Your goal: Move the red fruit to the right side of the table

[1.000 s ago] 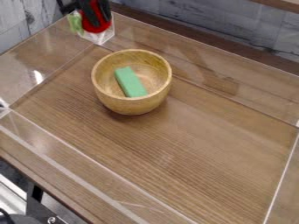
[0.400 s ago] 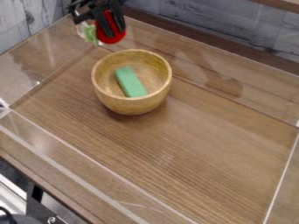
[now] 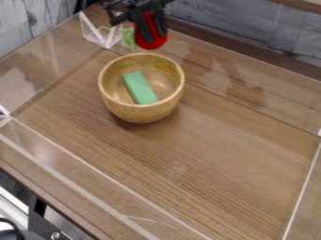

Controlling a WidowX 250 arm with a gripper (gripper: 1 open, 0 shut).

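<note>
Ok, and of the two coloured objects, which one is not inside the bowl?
The red fruit, at the gripper; the green block lies in the bowl.

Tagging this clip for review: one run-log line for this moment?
tool: gripping | red fruit: held behind bowl | green block: in bowl
</note>
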